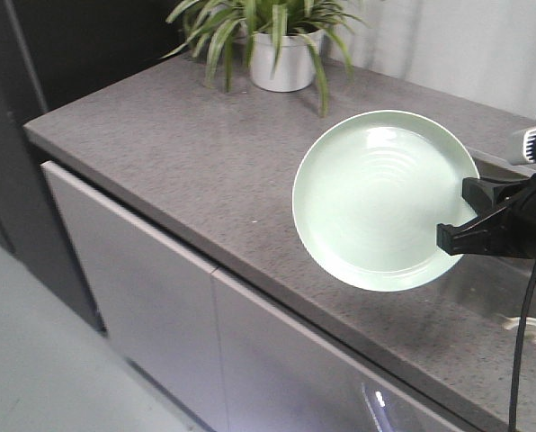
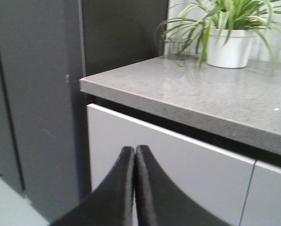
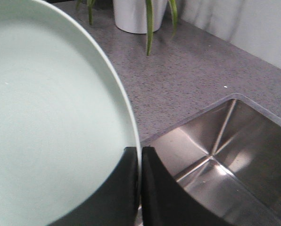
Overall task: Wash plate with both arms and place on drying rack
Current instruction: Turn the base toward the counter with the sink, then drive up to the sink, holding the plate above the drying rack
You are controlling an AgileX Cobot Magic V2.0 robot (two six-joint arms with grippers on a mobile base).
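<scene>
The right tool grips the pale mint-green plate by its right rim. The plate is in the air, tipped up nearly on edge, with its ringed inner face turned toward the front-facing view. It hangs over the grey speckled worktop, just left of the steel sink, and touches neither.

In the right wrist view the plate fills the left half. Its thin raised rim runs down into the narrow slit between the two black fingers of the right tool, which are clamped on it. The sink lies lower right, with its corner seams in view.

A grey-white camera module sits above the right arm, and a black cable hangs down from it.

The left tool is closed, its fingertips pressed together with nothing between them. It sits above worktop level and faces a white cabinet front.

A potted plant in a white pot stands at the back of the worktop, well apart from the plate.
</scene>
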